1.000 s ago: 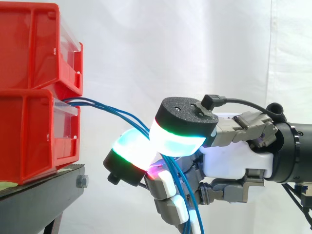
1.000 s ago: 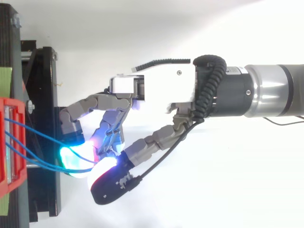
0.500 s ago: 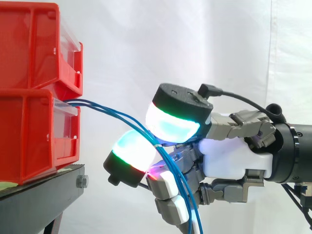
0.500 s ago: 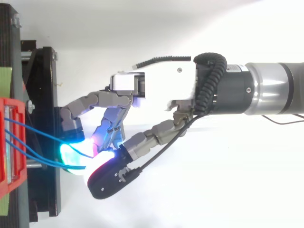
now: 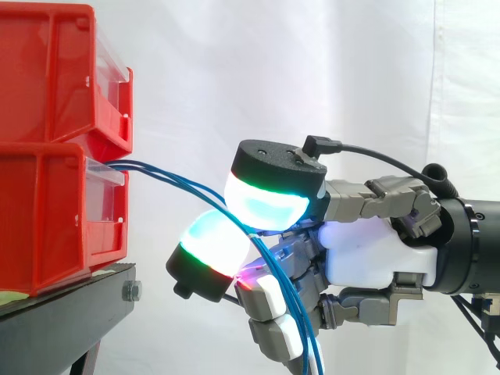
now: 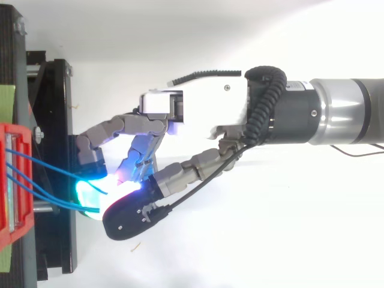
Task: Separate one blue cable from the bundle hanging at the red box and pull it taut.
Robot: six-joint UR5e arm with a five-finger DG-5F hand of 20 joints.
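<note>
Fingertips [image 5: 211, 246] of the hand [image 5: 367, 258] are curled, pinching the blue cables [image 5: 176, 177] that run from the lower red bin [image 5: 55, 219]; cables thin, light, limp, probably slick; you take one mid-span, pinch firmly, pull gently.

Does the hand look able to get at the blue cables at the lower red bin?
Probably yes: the blue cables run out from the red bin between the hand's glowing pads, nothing blocking.
</note>
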